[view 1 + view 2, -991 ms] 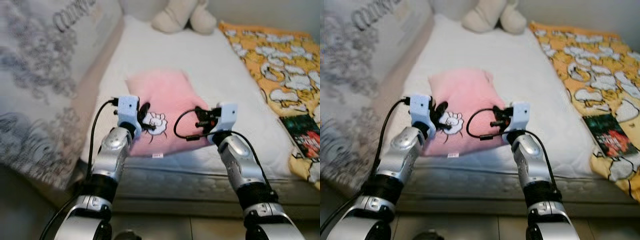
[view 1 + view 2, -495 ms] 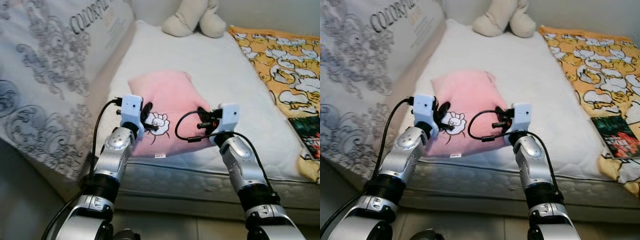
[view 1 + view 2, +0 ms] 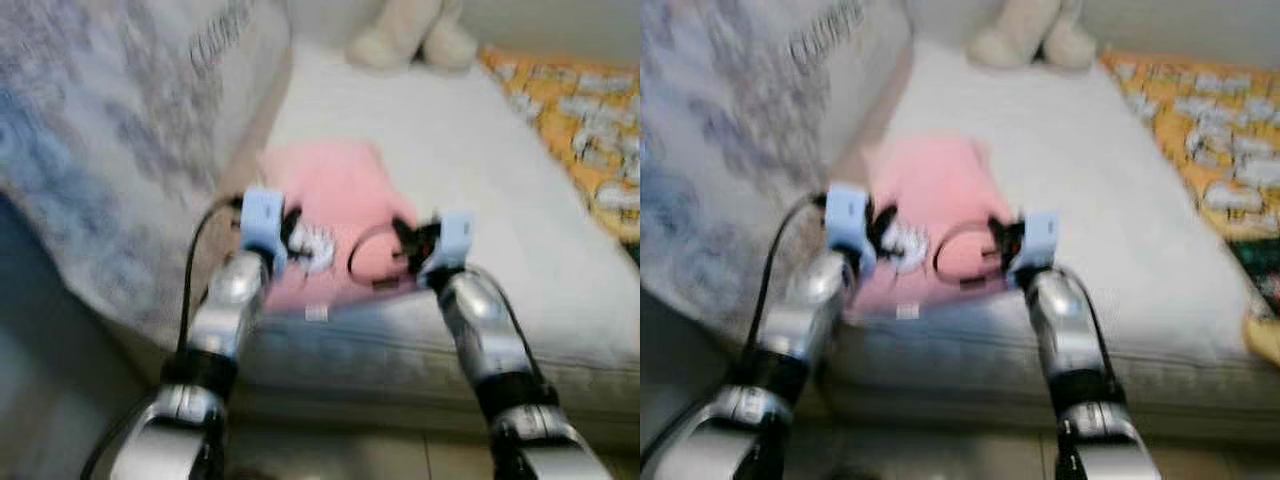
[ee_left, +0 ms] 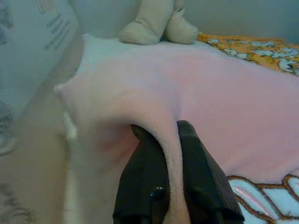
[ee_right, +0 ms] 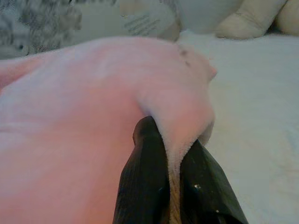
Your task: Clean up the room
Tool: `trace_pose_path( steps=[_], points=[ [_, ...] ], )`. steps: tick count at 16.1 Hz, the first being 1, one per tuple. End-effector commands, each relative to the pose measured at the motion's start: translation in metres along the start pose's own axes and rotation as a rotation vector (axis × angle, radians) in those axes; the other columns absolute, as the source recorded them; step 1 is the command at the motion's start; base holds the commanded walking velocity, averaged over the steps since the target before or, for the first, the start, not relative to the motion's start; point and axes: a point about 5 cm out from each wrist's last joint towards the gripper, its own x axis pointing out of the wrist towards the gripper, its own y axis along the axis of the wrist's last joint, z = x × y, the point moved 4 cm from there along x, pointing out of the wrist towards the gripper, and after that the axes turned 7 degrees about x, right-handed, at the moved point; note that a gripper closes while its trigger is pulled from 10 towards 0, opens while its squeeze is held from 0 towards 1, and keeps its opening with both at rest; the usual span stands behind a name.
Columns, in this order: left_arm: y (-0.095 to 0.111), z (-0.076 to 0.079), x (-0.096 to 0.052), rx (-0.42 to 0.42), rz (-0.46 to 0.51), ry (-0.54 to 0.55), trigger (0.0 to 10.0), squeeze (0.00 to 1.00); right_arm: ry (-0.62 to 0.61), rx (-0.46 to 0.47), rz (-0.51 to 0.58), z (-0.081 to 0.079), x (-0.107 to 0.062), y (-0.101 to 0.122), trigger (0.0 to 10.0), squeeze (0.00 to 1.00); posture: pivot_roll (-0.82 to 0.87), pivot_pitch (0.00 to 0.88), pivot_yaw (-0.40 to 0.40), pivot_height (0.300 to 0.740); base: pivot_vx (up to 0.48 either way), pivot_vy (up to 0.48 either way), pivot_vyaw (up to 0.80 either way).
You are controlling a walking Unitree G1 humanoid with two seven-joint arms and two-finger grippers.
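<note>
A pink pillow (image 3: 335,205) with a white cartoon print is held up over the white mattress (image 3: 480,170), near its front edge. My left gripper (image 4: 169,140) is shut on a fold at the pillow's left side. At the pillow's right side my right gripper (image 5: 172,149) is shut on another fold of the pink fabric. Both arms reach forward side by side, the left gripper (image 3: 292,232) and the right gripper (image 3: 405,240) flanking the print. The eye views are blurred.
A patterned grey-and-white mattress (image 3: 120,150) leans along the left of the bed. A cream plush toy (image 3: 410,40) sits at the far end. A yellow printed blanket (image 3: 585,120) covers the bed's right side. The floor lies below the mattress edge.
The whole picture has shifted and blurred, so the camera has moved. Both grippers keep their hold on the pink pillow, which stays between them.
</note>
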Motion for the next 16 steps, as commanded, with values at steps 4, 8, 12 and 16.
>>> trace_pose_path(
  steps=[4, 8, 12, 16],
  points=[
    [0.012, -0.022, 0.003, 0.074, 0.022, 0.075, 10.0, 0.00, -0.048, -0.020, 0.058, 0.012, 0.001, 0.017, 10.0, 0.00, 0.01, 0.000, -0.027, 0.740, 0.360, 0.000, 0.00],
    [0.012, -0.021, 0.004, 0.071, 0.016, 0.082, 10.0, 0.00, -0.066, -0.040, 0.067, 0.017, 0.000, 0.021, 10.0, 0.00, 0.00, 0.000, -0.025, 0.740, 0.000, 0.000, 0.23],
    [0.013, -0.022, 0.005, 0.075, 0.022, 0.092, 10.0, 0.00, -0.073, -0.039, 0.059, 0.018, -0.001, 0.018, 10.0, 0.00, 0.00, 0.000, -0.024, 0.740, 0.000, 0.000, 0.10],
    [0.020, -0.023, 0.009, 0.079, 0.042, 0.082, 10.0, 0.00, -0.077, -0.036, 0.068, 0.017, -0.001, 0.018, 10.0, 0.00, 0.00, 0.000, -0.020, 0.740, 0.199, 0.000, 0.00]
  ],
)
